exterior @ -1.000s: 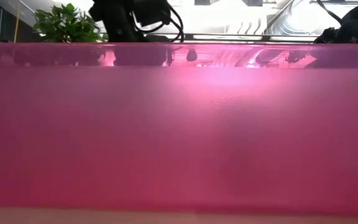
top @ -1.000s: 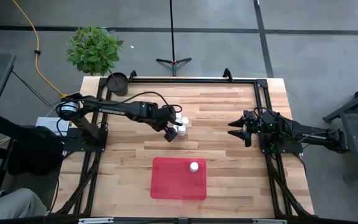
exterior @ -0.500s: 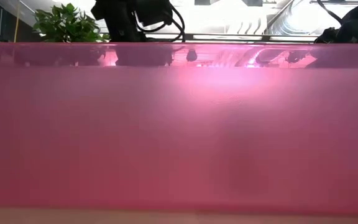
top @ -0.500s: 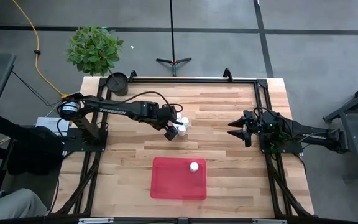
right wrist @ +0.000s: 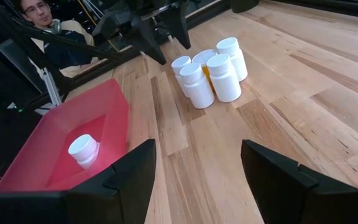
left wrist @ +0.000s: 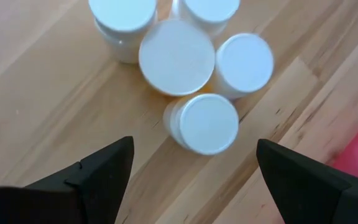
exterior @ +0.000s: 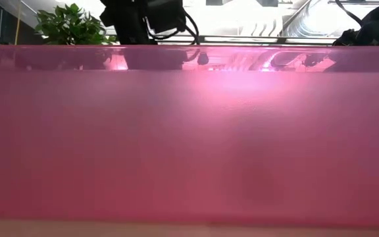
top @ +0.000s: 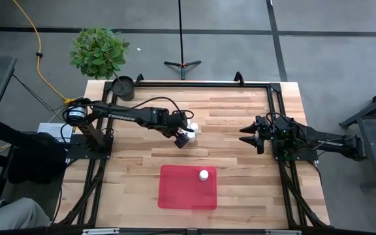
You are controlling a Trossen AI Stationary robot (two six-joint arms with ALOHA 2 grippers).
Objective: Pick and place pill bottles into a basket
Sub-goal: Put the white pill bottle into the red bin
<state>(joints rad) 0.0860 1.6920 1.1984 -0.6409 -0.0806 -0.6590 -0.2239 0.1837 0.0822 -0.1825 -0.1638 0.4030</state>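
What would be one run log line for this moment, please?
left gripper: open above cluster of pill bottles | right gripper: open, waiting at table's right | basket: one bottle inside

One bottle (top: pixel 203 175) in basket (top: pixel 175 192); bottle cluster (top: pixel 191 130) behind it

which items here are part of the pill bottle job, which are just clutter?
Job:
- cluster of five pill bottles on the table
- one bottle already in the red basket
- left tool, open over the cluster
- right tool, open, waiting at the right side

Clutter:
- potted plant
- dark round pot
- stand on the floor
- yellow cable
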